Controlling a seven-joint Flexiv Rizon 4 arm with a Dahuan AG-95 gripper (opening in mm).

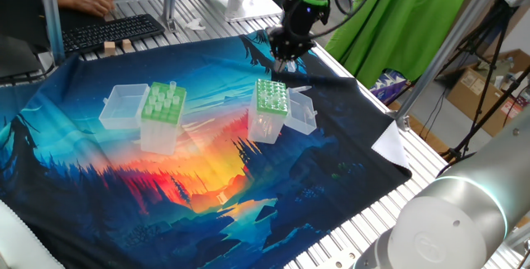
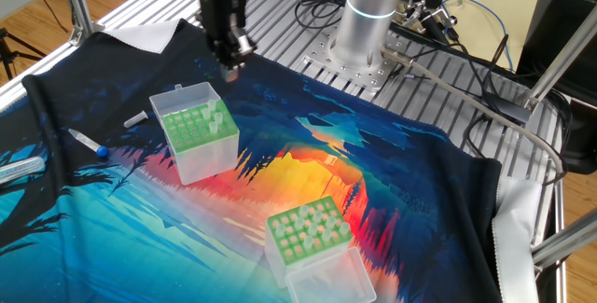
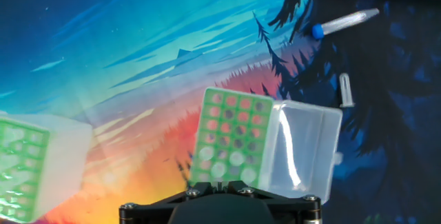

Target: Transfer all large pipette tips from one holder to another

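Most of the tips (image 1: pixel 170 95) stand wide end up in the light box (image 1: pixel 161 118), well apart from the tool. That box is the source, its wide holes holding each cone upright and easy to pinch from above. A few more tips (image 2: pixel 216 117) sit at one edge of the dark box (image 2: pixel 198 137), which I take to be the goal. In the hand view they show as pale rounds in the holes nearest the camera, so the move looks begun but far from done.

Both lids (image 1: pixel 124 105) are swung open and lie flat beside their boxes, leaving the tops free for a straight descent.

The tool (image 2: pixel 230 68) hangs high above the dark box, pointing straight down and clenched. A tip seems to show between its fingers, though the spot is too small and dark to be sure. The downward pose suits lifting and seating cones without bending them.

Beyond the dark box a capped tube (image 3: pixel 342 23) and a small tube (image 3: pixel 346 89) lie loose on the cloth (image 1: pixel 99 194) that covers the table (image 2: pixel 280 23). Both are off the path between the boxes.
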